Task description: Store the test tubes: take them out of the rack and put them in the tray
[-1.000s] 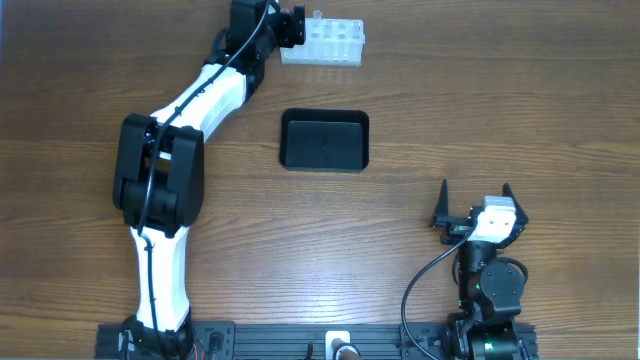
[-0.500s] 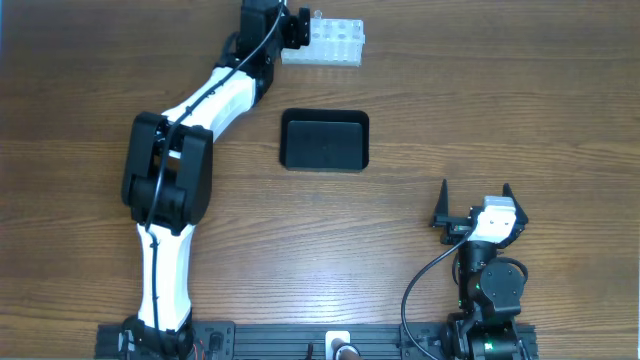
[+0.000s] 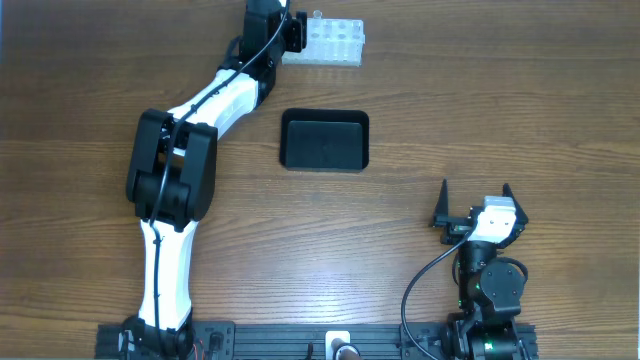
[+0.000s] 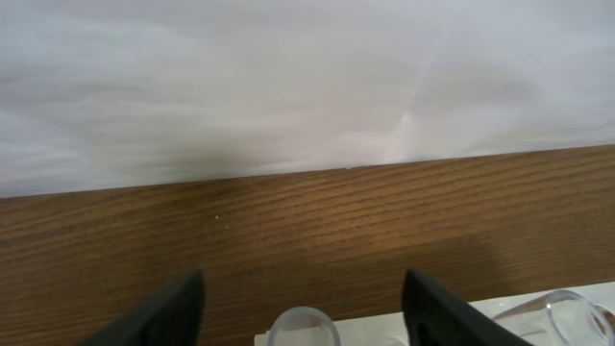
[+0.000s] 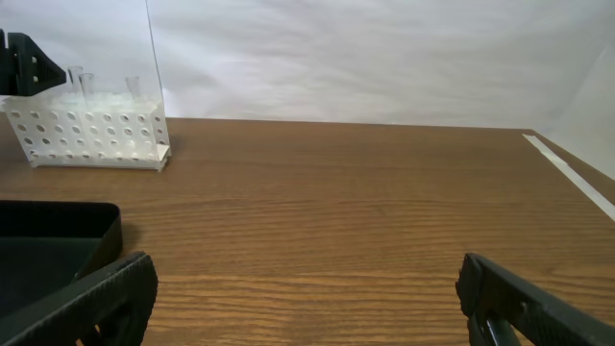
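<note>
- My left gripper (image 4: 303, 279) is at the far left end of the rack (image 3: 322, 42). Its fingers are wide apart.
- The round top of 1 tube (image 4: 303, 329) sits between my fingers. I do not think they touch it yet.
- A 2nd tube (image 4: 575, 309) stands in the rack a little to the right. From my right wrist I see 3 tubes poking up out of the rack.
- The rack is at the far side of the table (image 3: 520, 90). The black tray (image 3: 283, 140) lies just near of it, in the middle, and nothing is in it yet.
- I think my job now is to grab the first tube. I should go down a bit so my fingers are beside the glass, not just the rim.
- I should keep the tube in the middle of my fingers and squeeze softly, since glass is slippery and can break.
- Then I should pull straight up, so the tube does not catch in its hole and tip the light rack.
- My right gripper (image 3: 472, 205) rests at the near right, well away from the rack. Its fingers are wide too, and it holds nothing.
- The table is brown wood with long lines in it.
- Behind the table is a plain white wall (image 5: 384, 58). A strip of pale tape (image 5: 567, 173) lies on the far right of the table.
</note>
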